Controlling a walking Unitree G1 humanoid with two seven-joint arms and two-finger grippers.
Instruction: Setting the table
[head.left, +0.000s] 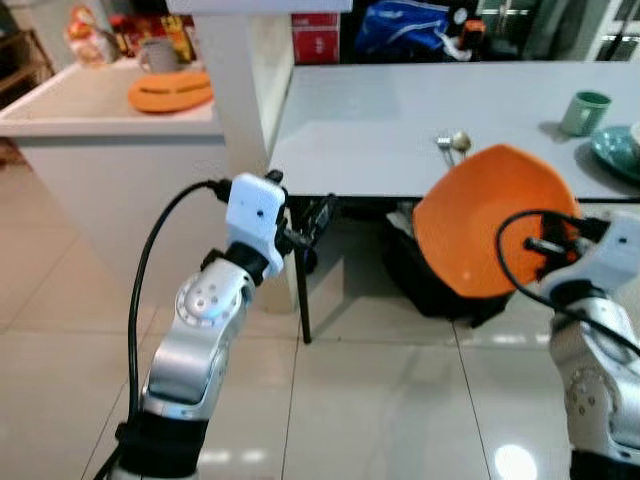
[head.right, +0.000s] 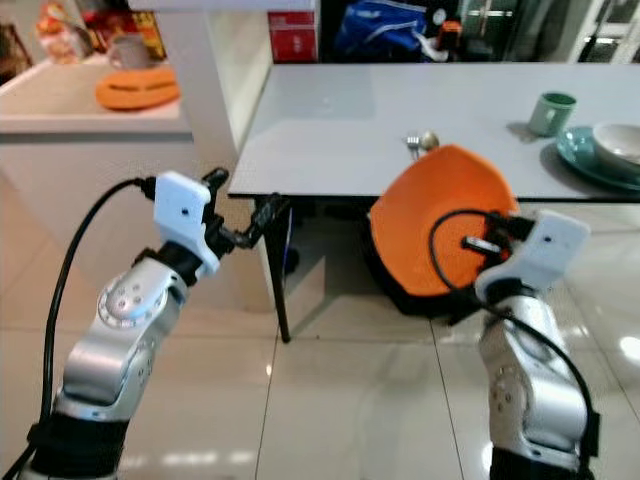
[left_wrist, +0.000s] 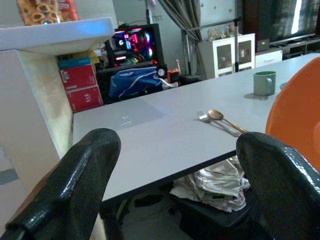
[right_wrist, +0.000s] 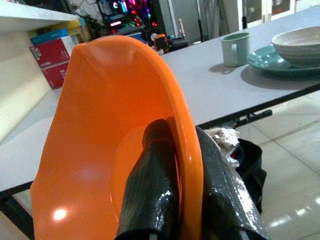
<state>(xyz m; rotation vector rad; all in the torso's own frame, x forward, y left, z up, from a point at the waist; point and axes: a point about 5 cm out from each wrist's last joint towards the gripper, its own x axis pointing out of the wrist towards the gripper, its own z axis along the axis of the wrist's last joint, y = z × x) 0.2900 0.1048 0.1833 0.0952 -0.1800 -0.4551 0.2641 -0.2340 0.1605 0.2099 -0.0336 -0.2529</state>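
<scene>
The right hand is clamped on the rim of an orange plate held tilted before the grey worktop. The left hand hovers, fingers apart.

Both head eyes are looking forward and down from standing height, sharing the grey tabletop across the upper frame. The left wrist camera is peering low along its claw toward that tabletop's edge. The right wrist camera is sitting tight against the orange plate.
</scene>
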